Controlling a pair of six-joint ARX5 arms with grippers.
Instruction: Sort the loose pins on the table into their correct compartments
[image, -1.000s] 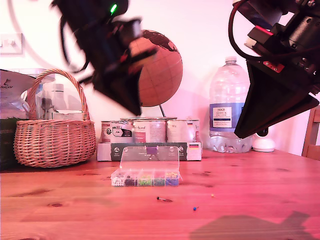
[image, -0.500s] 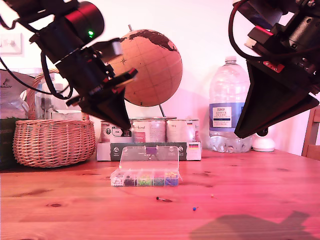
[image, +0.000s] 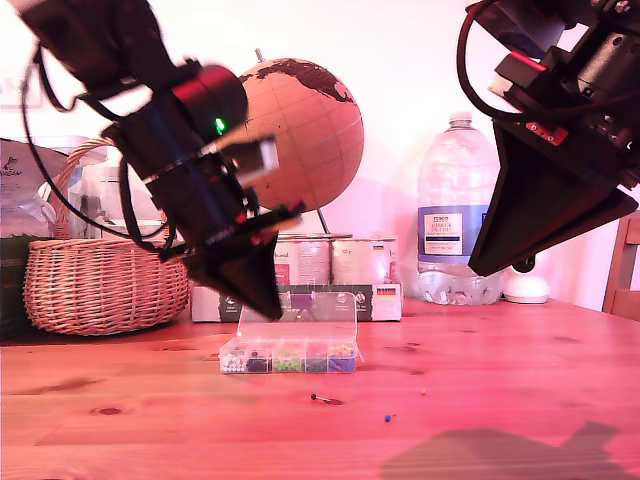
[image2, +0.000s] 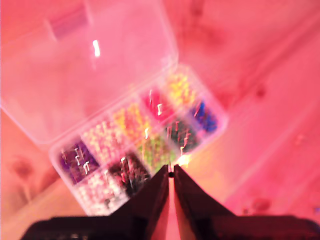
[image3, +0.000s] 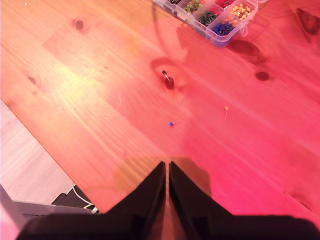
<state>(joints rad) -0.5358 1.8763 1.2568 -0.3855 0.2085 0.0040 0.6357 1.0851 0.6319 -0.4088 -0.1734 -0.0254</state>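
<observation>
- The first gripper hangs over the compartments, jaws pressed together; a tiny pale speck sits at the tips, unclear whether it is a pin.
- The second gripper is raised, jaws together, well apart from the loose pins.
- The dark-headed pin lies flat on the table, near the box's front edge, shaft away from the box.

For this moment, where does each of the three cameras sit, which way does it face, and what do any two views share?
Exterior view: low at the table's edge, facing the wall; both arms show above the clear box.
First wrist view: on my first gripper, looking down its closed tips onto the box's compartments.
Second wrist view: on my second gripper, high up, looking down at three loose pins.
Shared: all three views show the box; the exterior and second wrist views share the pins.
</observation>
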